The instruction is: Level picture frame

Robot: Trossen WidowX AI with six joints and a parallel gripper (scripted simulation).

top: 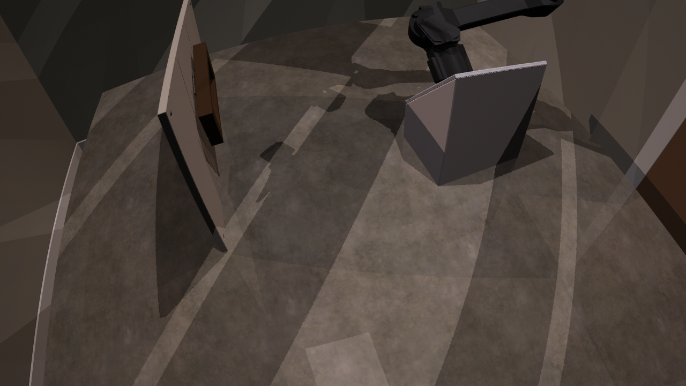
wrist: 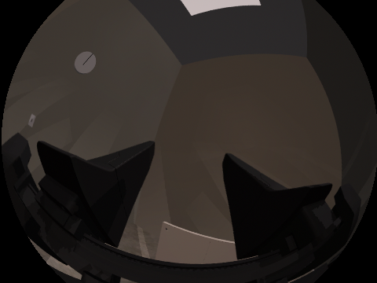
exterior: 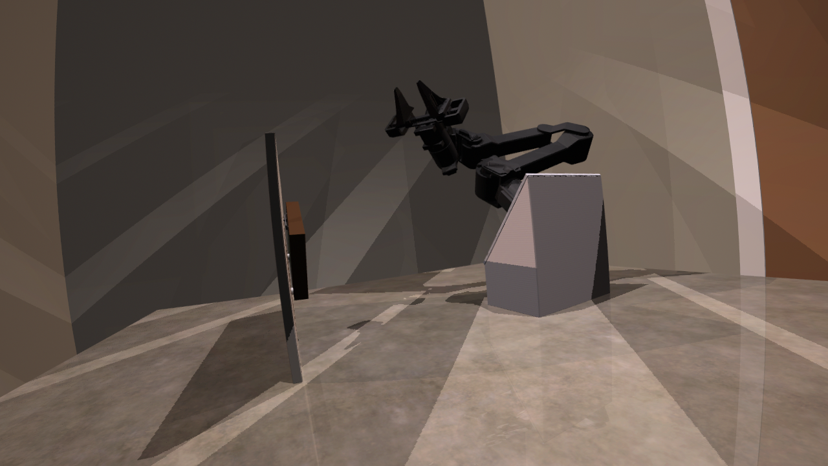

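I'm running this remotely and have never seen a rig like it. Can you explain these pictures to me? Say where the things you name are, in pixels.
The machine is one black jointed arm (top: 448,59) (exterior: 558,160), mounted at a grey box-like pedestal (top: 489,114) (exterior: 570,237). Its tool (exterior: 408,85) (wrist: 190,153) has two fingers, spread open with nothing between them.

The top picture looks down from above. The exterior one looks from the side. The wrist one looks out past the fingers, with a corner of the upright panel (top: 192,143) (exterior: 281,243) (wrist: 188,245) low in view.

That panel stands on the floor (top: 407,307) (exterior: 521,393), across from the pedestal. The brown picture frame (top: 203,81) (exterior: 295,217) hangs on its pedestal-facing side. These angles don't settle whether it's level.
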